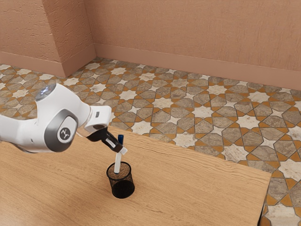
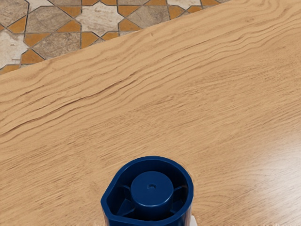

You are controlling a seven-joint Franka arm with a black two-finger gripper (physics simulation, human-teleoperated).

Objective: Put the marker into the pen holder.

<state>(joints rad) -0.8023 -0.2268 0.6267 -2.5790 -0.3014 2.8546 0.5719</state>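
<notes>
the gripper (image 1: pixel 122 150) is closed on the marker (image 1: pixel 117 163), its blue end (image 1: pixel 121 139) towards twelve o'clock. at six o'clock from the hand, the marker's lower end meets the mouth of the pen holder (image 1: pixel 123 189). insertion seems in hand; next, lower it, then let go. the tip's depth is unclear; the far finger is mostly hidden.

Pen holder (image 1: pixel 122 188) on the table (image 1: pixel 197 188)
</notes>
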